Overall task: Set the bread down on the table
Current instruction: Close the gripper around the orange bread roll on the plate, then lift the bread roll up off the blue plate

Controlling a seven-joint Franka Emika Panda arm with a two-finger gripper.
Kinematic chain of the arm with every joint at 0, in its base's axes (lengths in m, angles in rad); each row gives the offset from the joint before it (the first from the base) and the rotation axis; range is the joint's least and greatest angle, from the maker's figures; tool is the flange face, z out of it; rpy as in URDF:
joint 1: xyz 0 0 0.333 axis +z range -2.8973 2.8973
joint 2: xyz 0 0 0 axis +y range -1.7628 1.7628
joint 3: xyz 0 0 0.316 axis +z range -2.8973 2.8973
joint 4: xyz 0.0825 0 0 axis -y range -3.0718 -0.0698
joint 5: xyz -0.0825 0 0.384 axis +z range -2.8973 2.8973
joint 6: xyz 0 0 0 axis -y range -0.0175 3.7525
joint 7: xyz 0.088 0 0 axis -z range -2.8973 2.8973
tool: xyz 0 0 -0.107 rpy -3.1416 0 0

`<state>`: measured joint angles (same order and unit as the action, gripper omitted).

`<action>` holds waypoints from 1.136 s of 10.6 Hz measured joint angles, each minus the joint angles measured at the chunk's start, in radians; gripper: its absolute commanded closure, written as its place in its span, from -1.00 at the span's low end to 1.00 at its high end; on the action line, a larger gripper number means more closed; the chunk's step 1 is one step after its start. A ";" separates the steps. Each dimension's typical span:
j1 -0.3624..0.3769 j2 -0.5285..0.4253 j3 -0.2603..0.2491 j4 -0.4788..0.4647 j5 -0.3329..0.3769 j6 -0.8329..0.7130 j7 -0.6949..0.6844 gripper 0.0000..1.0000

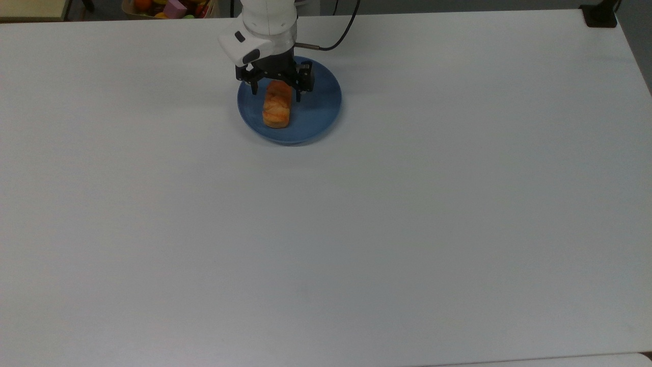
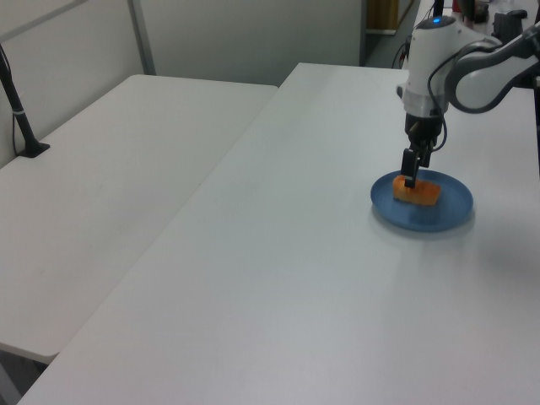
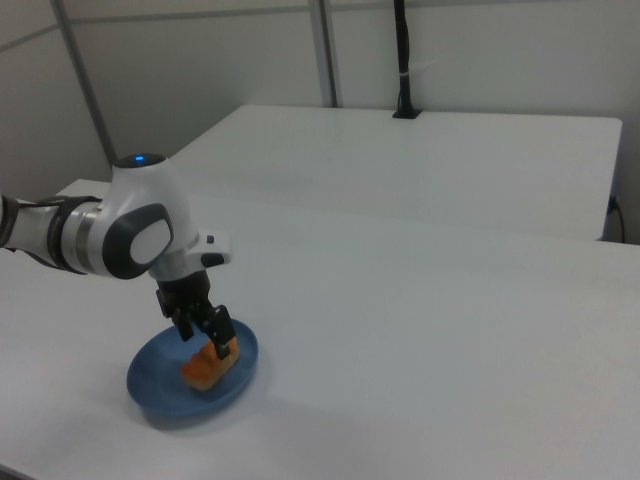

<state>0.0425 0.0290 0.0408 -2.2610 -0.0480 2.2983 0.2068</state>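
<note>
At most the far edge of the bread (image 1: 277, 109) is covered by the gripper (image 1: 275, 95) in the top view, so we see nearly the whole loaf there. In the left view one black finger (image 2: 410, 171) stands in front of the bread (image 2: 419, 194) and hides a part of it. In the right view the fingers (image 3: 221, 333) also cover the top of the loaf (image 3: 208, 366). We cannot tell from any view whether the fingertips touch the bread or stay just above it.

The bread lies on the blue plate (image 1: 321, 102), toward the top view's left half of it, with its long side pointing away from the camera. The plate rests on the table (image 1: 356, 214), near the far edge in the top view.

The arm (image 2: 472, 63) bends down over the plate, and its wrist points almost straight down. The gripper (image 2: 410, 180) is spread wide: in the top view one finger is on each long side of the bread, with a small gap on both sides, and it grasps nothing. In the right view the white arm (image 3: 130, 230) comes in from the right view's left.

At the top edge of the top view, some colourful toys (image 1: 170, 7) are cut off by the frame.
</note>
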 measured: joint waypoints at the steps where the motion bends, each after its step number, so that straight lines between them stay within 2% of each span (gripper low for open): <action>1: 0.001 0.019 0.000 -0.003 0.000 0.013 0.000 -0.74; 2: 0.001 0.037 0.000 -0.003 0.000 0.021 0.000 -0.57; 4: 0.001 0.059 0.000 -0.003 0.000 0.031 0.000 -0.05; 6: 0.001 0.065 0.000 -0.003 0.000 0.031 0.000 0.31; 12: 0.001 0.056 0.000 0.008 0.000 0.015 0.000 0.33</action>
<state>0.0435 0.0850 0.0408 -2.2526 -0.0483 2.3128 0.2068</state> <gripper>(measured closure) 0.665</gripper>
